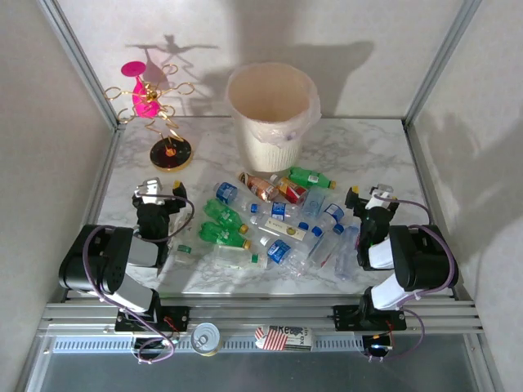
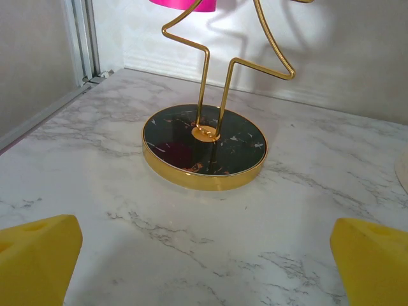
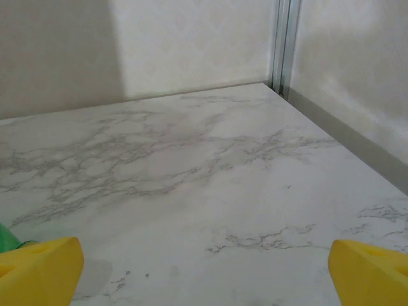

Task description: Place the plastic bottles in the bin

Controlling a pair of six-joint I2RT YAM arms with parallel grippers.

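Many plastic bottles (image 1: pixel 282 230): heaped at centre frame, just below the bin (image 1: pixel 268 151)
Handling: probably light, thin-walled, slippery, prone to roll; best pinched across the body near the cap
Left gripper (image 1: pixel 161 190): jaws wide apart, empty
Right gripper (image 1: pixel 369 194): jaws wide apart, empty

The desk (image 1: pixel 372 151) is white, marble-patterned and smooth, with a soft sheen. The plastic bottles (image 1: pixel 282 233) are clear or green and shiny, with glossy labels. The bin (image 1: pixel 270 151) is matt, ribbed and cream, under a thin translucent liner (image 1: pixel 309 114). The ornament stand (image 2: pixel 191 153) has polished gold wire and a glossy dark base.
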